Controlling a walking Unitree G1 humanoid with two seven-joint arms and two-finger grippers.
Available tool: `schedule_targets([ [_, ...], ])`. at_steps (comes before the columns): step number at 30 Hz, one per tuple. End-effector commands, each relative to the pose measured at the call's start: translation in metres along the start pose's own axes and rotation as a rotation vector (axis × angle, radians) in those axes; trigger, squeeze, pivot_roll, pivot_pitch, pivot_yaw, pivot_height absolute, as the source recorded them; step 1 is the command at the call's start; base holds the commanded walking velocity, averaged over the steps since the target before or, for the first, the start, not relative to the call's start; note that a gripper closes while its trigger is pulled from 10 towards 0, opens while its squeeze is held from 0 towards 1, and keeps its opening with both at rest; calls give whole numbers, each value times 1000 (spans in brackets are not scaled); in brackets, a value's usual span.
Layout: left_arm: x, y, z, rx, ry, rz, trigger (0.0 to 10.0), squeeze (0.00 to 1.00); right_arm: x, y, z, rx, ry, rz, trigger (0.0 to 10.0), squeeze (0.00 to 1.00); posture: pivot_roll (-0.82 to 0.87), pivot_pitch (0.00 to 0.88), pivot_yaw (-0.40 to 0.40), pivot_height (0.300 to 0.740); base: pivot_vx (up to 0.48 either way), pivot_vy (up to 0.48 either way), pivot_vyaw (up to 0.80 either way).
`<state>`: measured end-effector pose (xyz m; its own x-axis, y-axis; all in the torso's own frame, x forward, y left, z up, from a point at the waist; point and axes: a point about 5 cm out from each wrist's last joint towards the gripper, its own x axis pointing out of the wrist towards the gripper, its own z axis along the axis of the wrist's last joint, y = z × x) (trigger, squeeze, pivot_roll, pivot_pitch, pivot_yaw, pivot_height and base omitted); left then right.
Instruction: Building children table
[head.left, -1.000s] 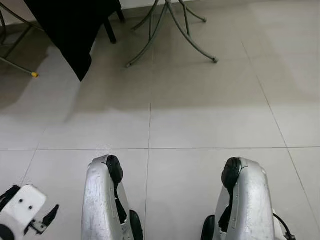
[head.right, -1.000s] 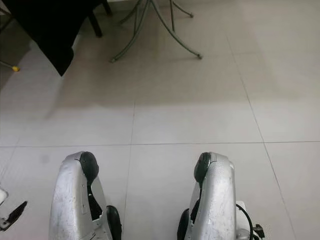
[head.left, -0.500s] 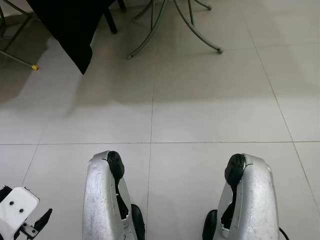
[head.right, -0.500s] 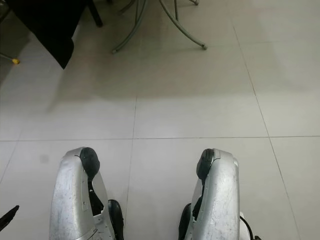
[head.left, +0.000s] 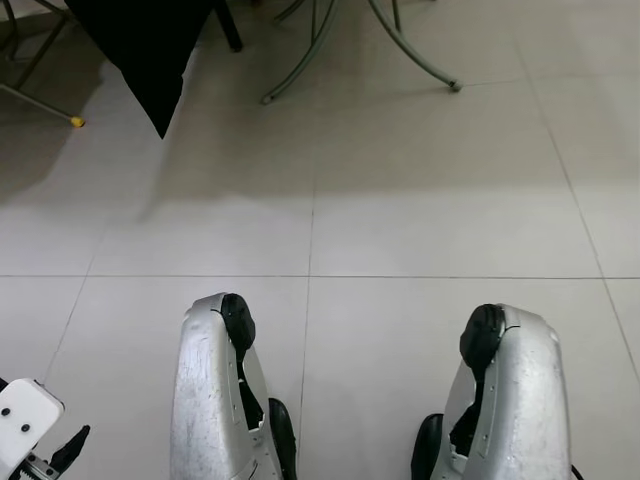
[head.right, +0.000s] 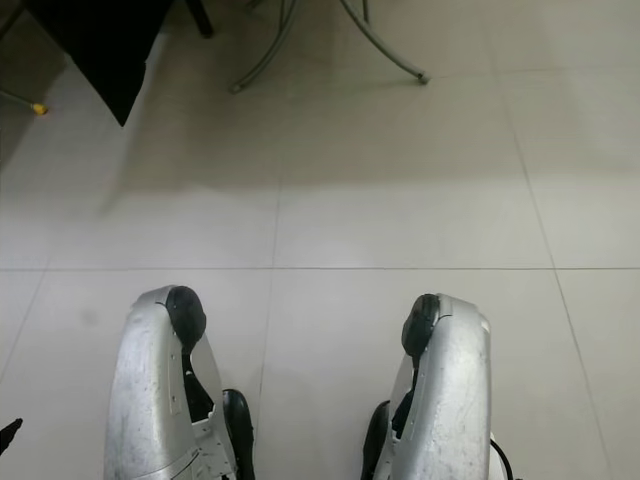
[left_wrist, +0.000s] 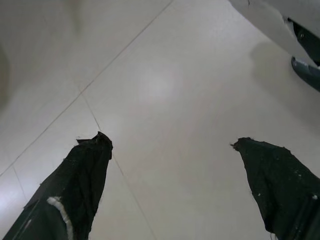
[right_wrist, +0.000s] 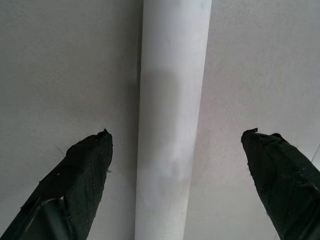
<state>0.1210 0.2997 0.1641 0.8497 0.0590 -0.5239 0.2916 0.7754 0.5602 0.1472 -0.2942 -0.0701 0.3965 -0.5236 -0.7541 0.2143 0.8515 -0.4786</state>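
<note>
A long white cylindrical post (right_wrist: 172, 120), possibly a table leg, lies on the pale floor between the spread fingers of my right pincer (right_wrist: 175, 150); I am not gripping it, and contact cannot be confirmed. My left pincer (left_wrist: 170, 145) hangs open over bare pale grey tiled floor (head.left: 420, 200), near my left leg. My two silver knees (head.left: 215, 390) stand on the tiles. At the floor's far edge: grey curved metal legs (head.left: 300, 75) and a hanging black cloth (head.left: 150, 50).
</note>
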Motion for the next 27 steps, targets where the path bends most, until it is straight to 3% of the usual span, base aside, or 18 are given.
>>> schedule_targets([
  [1, -4, 2, -7, -4, 48, -14, 10000, 0, -3, 12, -15, 25, 52, 27, 10000, 0, 419, 359, 170, 300, 0, 0, 0],
  [9, -11, 11, -10, 11, 71, -2, 10000, 0, -4, 12, -17, -31, 46, 28, 10000, 0, 466, 355, 187, 300, 0, 0, 0],
  [21, -27, 39, -5, 66, 99, 52, 10000, 0, -9, 29, -23, 11, 72, 51, 10000, 0, 562, 331, 225, 300, 0, 0, 0],
  [26, -27, 42, -3, 80, 101, 40, 10000, 0, -10, 35, -25, 44, 72, 84, 10000, 0, 561, 333, 245, 300, 0, 0, 0],
  [27, -26, 42, -3, 82, 99, 36, 10000, 0, -11, 37, -27, 46, 76, 107, 9490, 0, 560, 334, 249, 300, 0, 0, 0],
])
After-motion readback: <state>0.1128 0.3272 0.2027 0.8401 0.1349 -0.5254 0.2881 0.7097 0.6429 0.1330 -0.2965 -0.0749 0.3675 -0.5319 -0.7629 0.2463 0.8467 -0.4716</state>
